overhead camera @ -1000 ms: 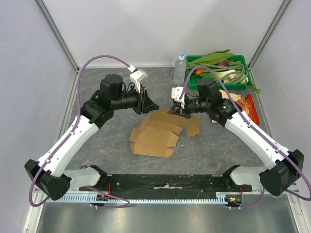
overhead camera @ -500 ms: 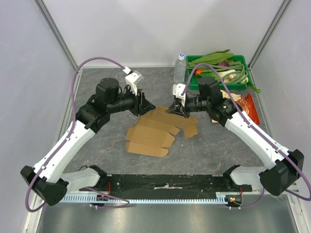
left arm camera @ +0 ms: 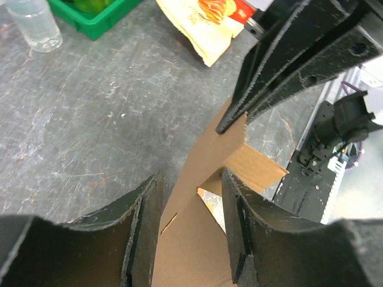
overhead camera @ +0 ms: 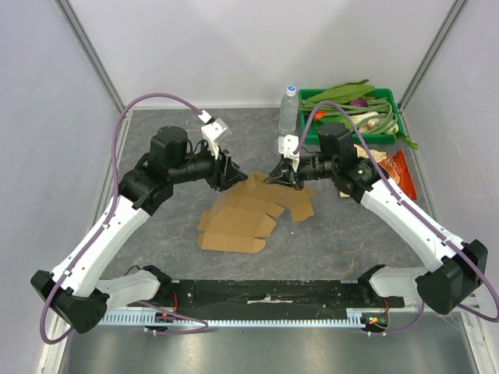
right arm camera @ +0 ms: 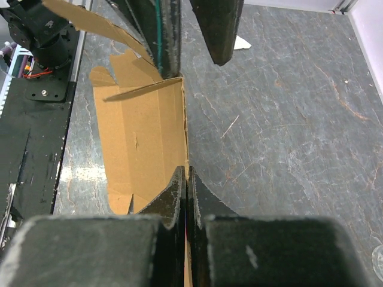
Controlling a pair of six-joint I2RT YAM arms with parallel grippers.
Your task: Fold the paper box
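paper box [overhead camera: 234, 222] slid toward 8 o'clock, mid-table
since a second ago my left gripper [overhead camera: 232, 174] has spread apart astride its 12 o'clock flap; my right gripper [overhead camera: 279, 177], reaching toward 9 o'clock, stays pinched on its 1 o'clock edge.

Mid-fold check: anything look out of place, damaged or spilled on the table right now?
Nothing damaged or spilled. The paper box hangs steeply from its far edge, lifted where the right hand pinches it, the open left hand straddling that edge. Only oddity: green leaves overhang the tray on its right.
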